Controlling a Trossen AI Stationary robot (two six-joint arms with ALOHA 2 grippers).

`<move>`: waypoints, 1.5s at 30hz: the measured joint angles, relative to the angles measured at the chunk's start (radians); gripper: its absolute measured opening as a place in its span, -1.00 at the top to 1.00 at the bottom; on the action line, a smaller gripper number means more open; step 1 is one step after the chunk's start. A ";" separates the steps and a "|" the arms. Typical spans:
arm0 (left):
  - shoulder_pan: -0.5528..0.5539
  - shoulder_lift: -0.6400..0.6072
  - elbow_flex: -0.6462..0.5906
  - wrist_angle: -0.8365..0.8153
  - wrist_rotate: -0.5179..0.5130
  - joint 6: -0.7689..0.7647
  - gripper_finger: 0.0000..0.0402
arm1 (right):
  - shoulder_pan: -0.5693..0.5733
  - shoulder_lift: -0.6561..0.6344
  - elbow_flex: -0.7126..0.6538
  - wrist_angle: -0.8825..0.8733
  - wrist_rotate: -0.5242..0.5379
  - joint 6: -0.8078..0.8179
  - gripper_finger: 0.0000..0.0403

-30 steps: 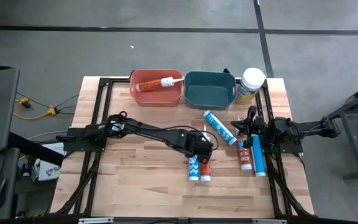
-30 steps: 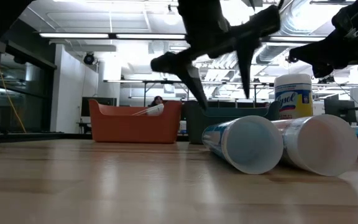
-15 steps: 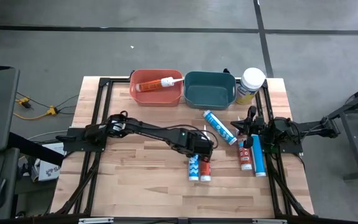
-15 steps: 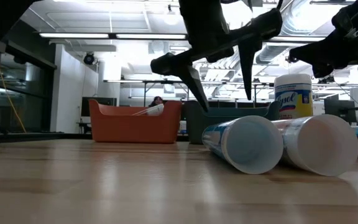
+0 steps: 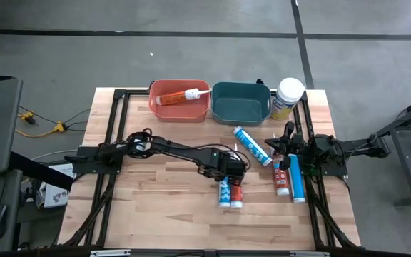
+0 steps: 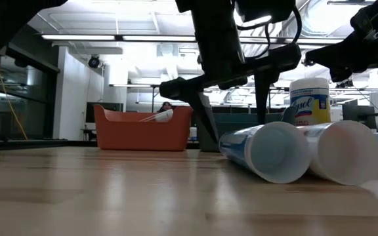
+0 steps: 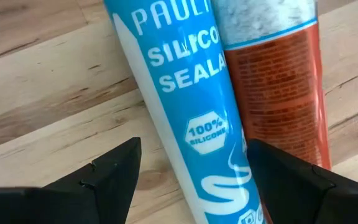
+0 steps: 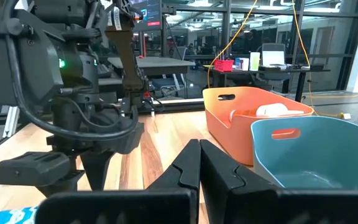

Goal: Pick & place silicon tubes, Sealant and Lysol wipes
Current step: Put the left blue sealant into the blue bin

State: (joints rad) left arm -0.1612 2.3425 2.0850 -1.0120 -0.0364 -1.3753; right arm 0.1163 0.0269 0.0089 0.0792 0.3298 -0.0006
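Note:
A blue silicone tube [image 7: 185, 106] and a red-orange sealant tube [image 7: 272, 68] lie side by side on the table, a little right of its middle [image 5: 229, 193]. My left gripper [image 7: 191, 149] is open and low over them, pointing down. One finger [image 7: 104, 177] stands left of the blue tube and the other [image 7: 297, 183] over the red tube. My right gripper [image 8: 199, 163] is shut and empty, hovering at the table's right [image 5: 278, 148]. The Lysol wipes canister [image 5: 287, 98] stands upright at the far right. My left gripper's fingers straddle the blue tube from above, near its far part [image 6: 225, 139]. I cannot tell whether a finger touches the tube. Both tubes lie flat on the table.
An orange bin [image 5: 180, 100] holding one tube and a teal bin [image 5: 240, 102] stand at the far edge. A blue tube [image 5: 252, 145], a red tube [image 5: 282, 180] and another blue tube [image 5: 297, 178] lie by the right arm. Bare wood shows at the near left.
My left gripper has come down over the two side-by-side tubes and stayed open. The pair of tubes has shifted slightly toward the table's right edge.

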 joint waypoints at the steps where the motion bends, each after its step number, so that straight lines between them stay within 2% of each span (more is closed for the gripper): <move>1: 0.000 0.000 0.000 0.000 0.000 -0.006 -0.42 | 0.000 0.000 0.000 0.000 0.000 0.000 1.00; 6: 0.000 0.029 0.005 0.027 0.006 -0.027 -0.42 | 0.000 0.000 0.000 0.000 0.000 0.000 1.00; 15: 0.005 0.076 0.004 0.052 0.079 -0.043 -0.42 | 0.000 -0.001 0.000 -0.001 0.000 0.000 1.00; 26: 0.004 0.077 0.004 -0.080 0.072 0.021 -0.42 | 0.000 0.000 0.000 -0.001 0.000 0.000 1.00; 36: -0.008 0.114 0.005 -0.140 0.018 0.219 -0.42 | 0.000 0.000 0.000 -0.001 0.000 0.000 1.00; 45: -0.004 0.137 0.005 -0.140 0.006 0.179 -0.42 | 0.000 0.000 0.000 -0.001 0.000 0.000 1.00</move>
State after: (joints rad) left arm -0.1653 2.4798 2.0895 -1.1522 -0.0306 -1.1959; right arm 0.1162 0.0269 0.0086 0.0784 0.3298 -0.0006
